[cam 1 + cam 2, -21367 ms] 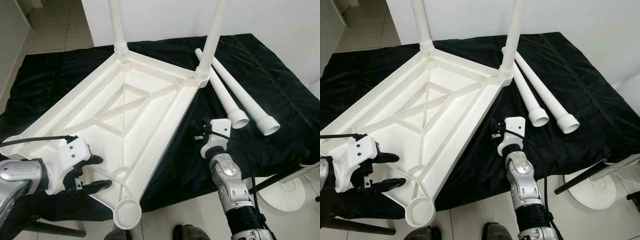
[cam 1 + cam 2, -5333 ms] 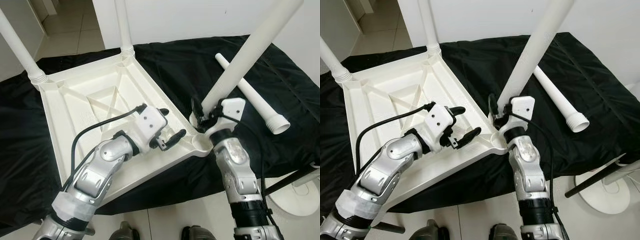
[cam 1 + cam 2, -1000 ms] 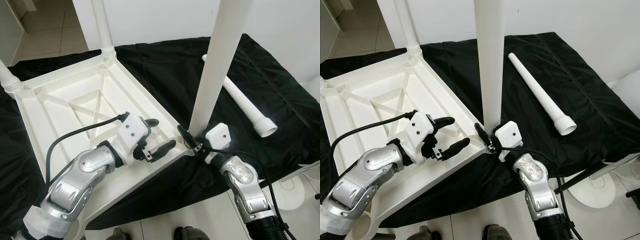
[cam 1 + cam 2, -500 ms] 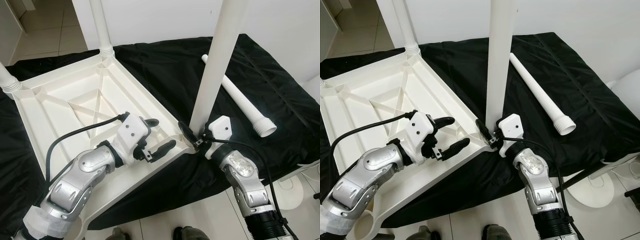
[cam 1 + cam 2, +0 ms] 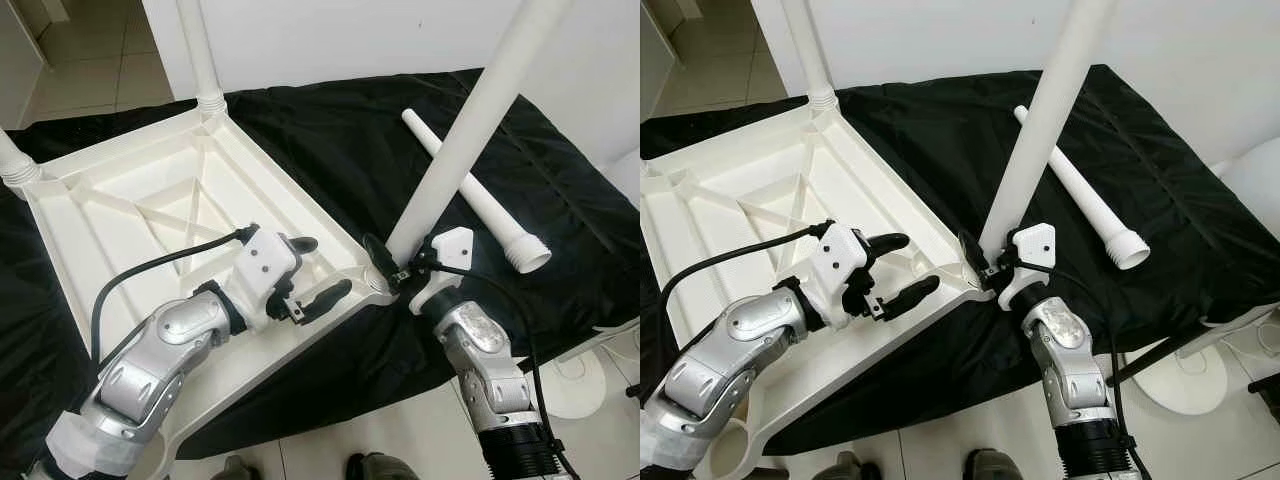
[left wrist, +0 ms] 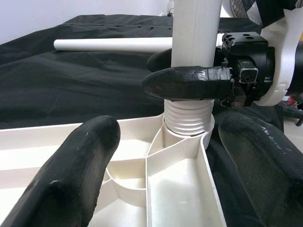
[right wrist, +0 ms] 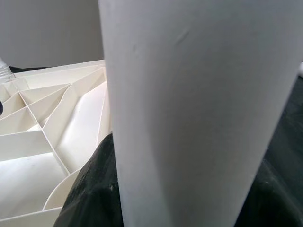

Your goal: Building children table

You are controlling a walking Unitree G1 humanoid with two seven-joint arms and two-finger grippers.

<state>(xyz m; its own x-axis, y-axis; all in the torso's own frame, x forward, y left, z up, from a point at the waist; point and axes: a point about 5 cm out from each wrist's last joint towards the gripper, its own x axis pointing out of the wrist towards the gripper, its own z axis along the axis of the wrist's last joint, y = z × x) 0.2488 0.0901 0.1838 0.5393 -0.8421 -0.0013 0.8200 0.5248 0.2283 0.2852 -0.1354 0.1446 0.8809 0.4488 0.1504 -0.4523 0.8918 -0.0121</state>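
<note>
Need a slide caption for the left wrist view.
Right gripper clamps the white table leg above its ribbed end at the tabletop's corner socket.

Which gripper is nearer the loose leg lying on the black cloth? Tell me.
Right. The right gripper is shut on the tilted leg at the tabletop's corner socket, just short of the loose leg. The left gripper hovers open over the tabletop, farther away.
</note>
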